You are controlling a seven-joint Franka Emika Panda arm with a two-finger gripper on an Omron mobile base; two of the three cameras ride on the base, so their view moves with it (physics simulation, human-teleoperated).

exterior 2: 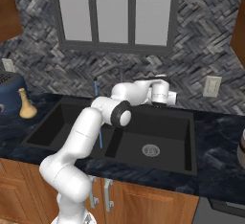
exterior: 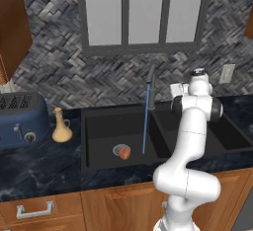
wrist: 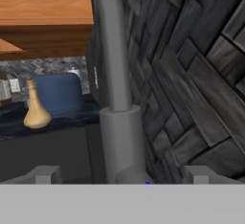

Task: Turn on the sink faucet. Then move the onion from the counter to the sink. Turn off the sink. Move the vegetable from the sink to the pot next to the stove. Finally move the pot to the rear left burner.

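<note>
The onion [exterior: 124,152] lies in the left basin of the sink [exterior: 99,163], beside the drain, water streaming down near it. The gripper [wrist: 123,175] stands wide at the faucet [wrist: 115,74] base (apparently not touching). A vase [exterior: 62,126] sits far left.

Both base views looked forward and down from behind the arm, left and right, sharing the sink [exterior: 99,126]. The hand view sat very near the faucet [wrist: 117,98], facing leftward along the wall.

Dark marbled counter [exterior: 44,168] with inset black sink [exterior: 99,148], blue toaster [exterior: 22,119] and tan vase [exterior: 62,126] on it
</note>
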